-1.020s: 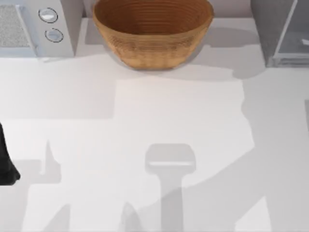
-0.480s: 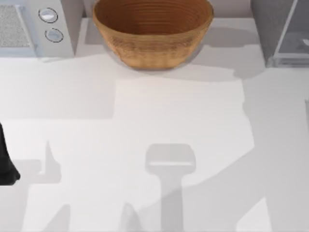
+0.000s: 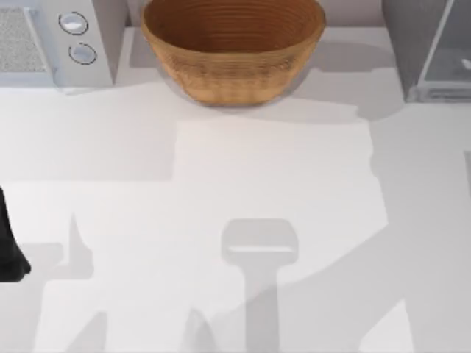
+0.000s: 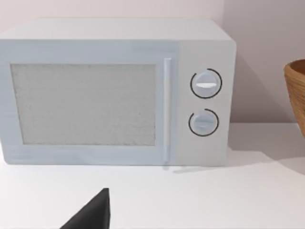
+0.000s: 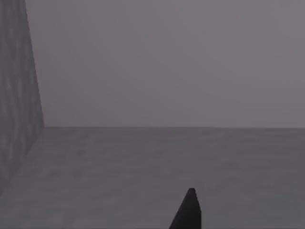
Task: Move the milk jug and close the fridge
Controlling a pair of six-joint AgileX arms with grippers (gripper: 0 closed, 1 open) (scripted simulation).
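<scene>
Finds the left arm (image 3: 9,250) parked at nine o'clock on the table (image 3: 235,169), its left gripper (image 4: 95,212) facing the microwave (image 3: 51,40) at eleven, passes the basket (image 3: 232,48) at twelve, reaches the fridge (image 3: 412,44) at one with the right gripper (image 5: 188,211) near its speckled wall, and cannot tell either grip's state.

Left arm (image 3: 9,243) is a matt black angular wedge; each pincer shows one plain black pointed fingertip (image 4: 93,212)
</scene>
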